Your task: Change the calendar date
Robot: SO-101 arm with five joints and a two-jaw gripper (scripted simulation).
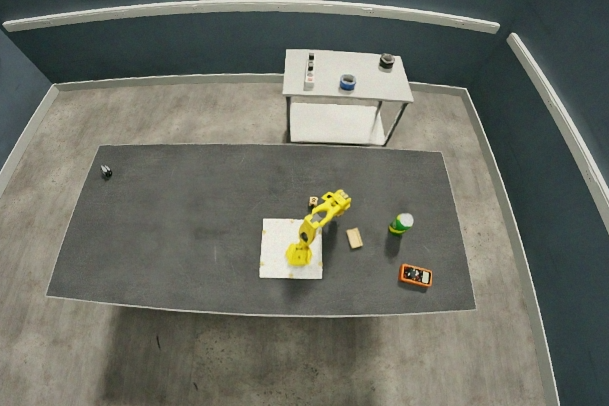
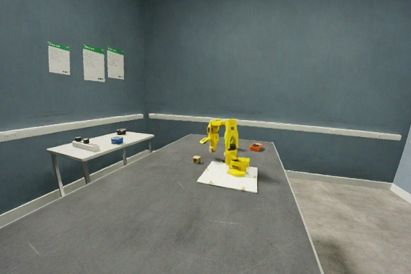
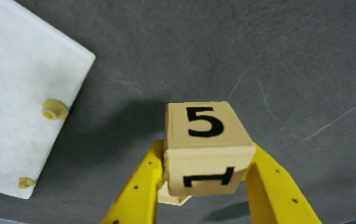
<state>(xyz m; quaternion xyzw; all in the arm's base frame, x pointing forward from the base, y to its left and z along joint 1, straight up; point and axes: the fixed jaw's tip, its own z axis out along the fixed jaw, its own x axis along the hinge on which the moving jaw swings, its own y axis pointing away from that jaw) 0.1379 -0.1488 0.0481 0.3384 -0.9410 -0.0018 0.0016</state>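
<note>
My gripper [image 1: 343,196] [image 2: 211,148] [image 3: 208,152] is shut on a pale wooden cube [image 3: 207,135]. In the wrist view the cube shows a black 5 on one face and a 1, lying sideways, on the face nearer the view's bottom. It is held above the table. The wooden calendar tray [image 1: 354,238] stands on the table to the right of the white board; in the wrist view only a bit of it shows below the cube. The other cube [image 1: 313,201] [image 2: 196,159] sits on the table outside the tray, with dark marks too small to read. The month's name is not readable.
The arm stands on a white board [image 1: 275,250] [image 2: 216,179] [image 3: 30,90]. A green can [image 1: 401,223] stands right of the tray. An orange multimeter [image 1: 415,275] [image 2: 256,147] lies near the front right. A small dark object [image 1: 106,171] lies at the far left corner.
</note>
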